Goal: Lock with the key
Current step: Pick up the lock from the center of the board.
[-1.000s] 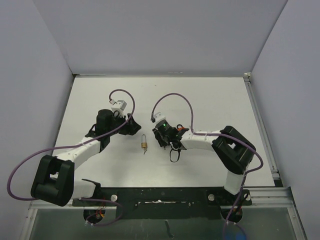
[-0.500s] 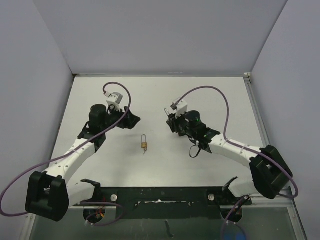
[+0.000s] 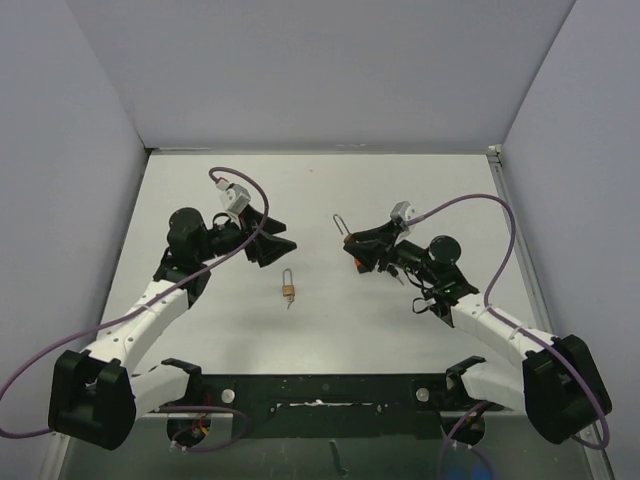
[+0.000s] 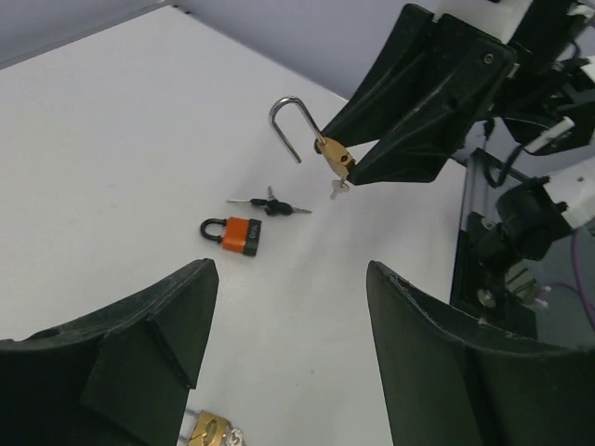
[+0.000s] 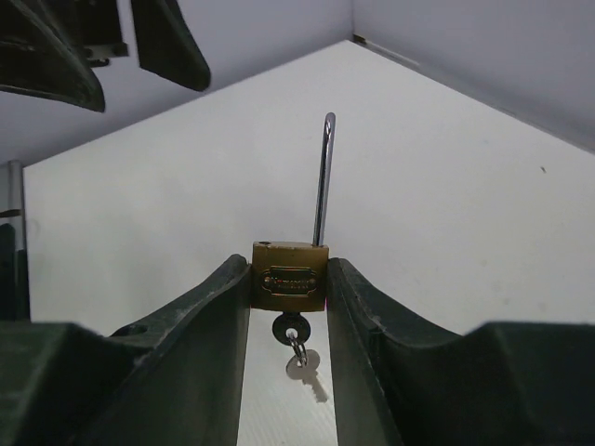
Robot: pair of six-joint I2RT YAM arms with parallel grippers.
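Note:
A brass padlock (image 5: 290,277) with its steel shackle (image 5: 323,177) swung open is held off the table, and my right gripper (image 5: 289,269) is shut on its body. A dark-headed key (image 5: 290,327) sits in the keyhole underneath, with a second key hanging from its ring. From above, the right gripper (image 3: 353,247) and the padlock (image 3: 345,232) are right of centre. My left gripper (image 3: 281,237) is open and faces them across a gap. In the left wrist view the left gripper (image 4: 290,269) holds nothing, and the padlock (image 4: 332,154) hangs ahead.
An orange padlock (image 4: 240,234) lies on the white table (image 3: 420,190) between the arms, with loose dark keys (image 4: 274,206) beside it. From above, this padlock (image 3: 288,291) is right of centre. A brass piece (image 4: 212,429) shows under the left fingers. Grey walls enclose three sides.
The right arm has swung out to the right, and its gripper has moved up and back with the brass padlock. The left gripper has turned to face it.

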